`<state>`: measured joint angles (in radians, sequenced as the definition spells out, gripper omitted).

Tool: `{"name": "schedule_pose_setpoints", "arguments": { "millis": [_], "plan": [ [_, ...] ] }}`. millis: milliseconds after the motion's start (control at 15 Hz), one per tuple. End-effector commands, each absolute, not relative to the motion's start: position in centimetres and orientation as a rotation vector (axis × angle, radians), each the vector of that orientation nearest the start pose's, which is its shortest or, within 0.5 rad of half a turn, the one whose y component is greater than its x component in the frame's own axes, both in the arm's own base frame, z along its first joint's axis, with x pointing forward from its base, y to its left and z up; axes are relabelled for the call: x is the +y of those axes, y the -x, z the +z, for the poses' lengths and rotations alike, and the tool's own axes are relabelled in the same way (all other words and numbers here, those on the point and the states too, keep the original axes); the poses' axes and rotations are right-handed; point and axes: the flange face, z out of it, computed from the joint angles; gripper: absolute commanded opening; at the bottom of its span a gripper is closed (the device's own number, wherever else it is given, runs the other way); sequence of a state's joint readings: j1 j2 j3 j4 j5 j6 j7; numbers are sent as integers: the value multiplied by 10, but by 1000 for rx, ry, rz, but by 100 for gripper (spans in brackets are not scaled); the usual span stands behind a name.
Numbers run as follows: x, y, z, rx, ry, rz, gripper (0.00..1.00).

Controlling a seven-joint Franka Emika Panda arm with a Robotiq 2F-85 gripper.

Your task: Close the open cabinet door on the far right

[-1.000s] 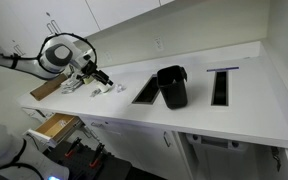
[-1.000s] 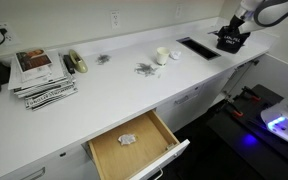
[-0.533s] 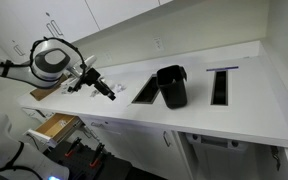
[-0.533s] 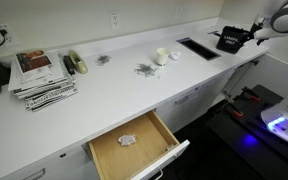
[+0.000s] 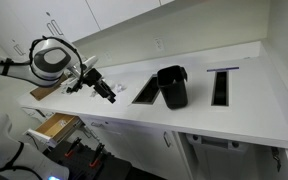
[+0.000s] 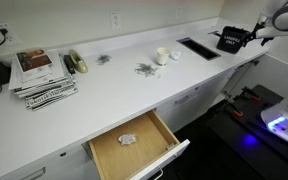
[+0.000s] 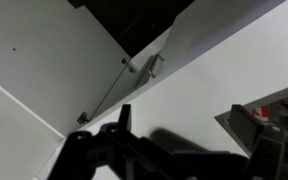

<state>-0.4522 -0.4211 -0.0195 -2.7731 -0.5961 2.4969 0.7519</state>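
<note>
The cabinet door [image 5: 191,153] shows below the counter at the lower right of an exterior view. It is a narrow white panel standing out beside a dark cabinet interior [image 5: 234,160]. My gripper [image 5: 105,90] hangs above the white counter [image 5: 244,105], far from that door. It also shows at the far end of the counter in an exterior view [image 6: 232,40]. In the wrist view my gripper [image 7: 204,130] has its dark fingers spread, with nothing between them. The wrist view shows the door.
A black bin [image 5: 171,86] stands between two rectangular counter cutouts [image 5: 221,85]. A drawer with a wooden inside [image 6: 134,143] is pulled out. Magazines [image 6: 42,72] and small items [image 6: 144,68] lie on the counter. Upper cabinets [image 7: 44,60] hang above.
Over the last second my gripper has moved along the counter. It has barely moved in the last half second.
</note>
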Motion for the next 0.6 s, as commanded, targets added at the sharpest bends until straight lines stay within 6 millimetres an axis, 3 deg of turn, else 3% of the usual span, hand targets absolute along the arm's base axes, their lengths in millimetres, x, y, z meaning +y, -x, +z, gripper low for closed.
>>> {"name": "schedule_pose_setpoints", "arguments": {
  "millis": [0, 333, 533],
  "plan": [
    [-228, -314, 345, 1537, 3074, -131, 100],
    [-336, -268, 328, 1916, 2714, -61, 100],
    [-389, -257, 316, 2121, 2509, -184, 100]
  ]
}}
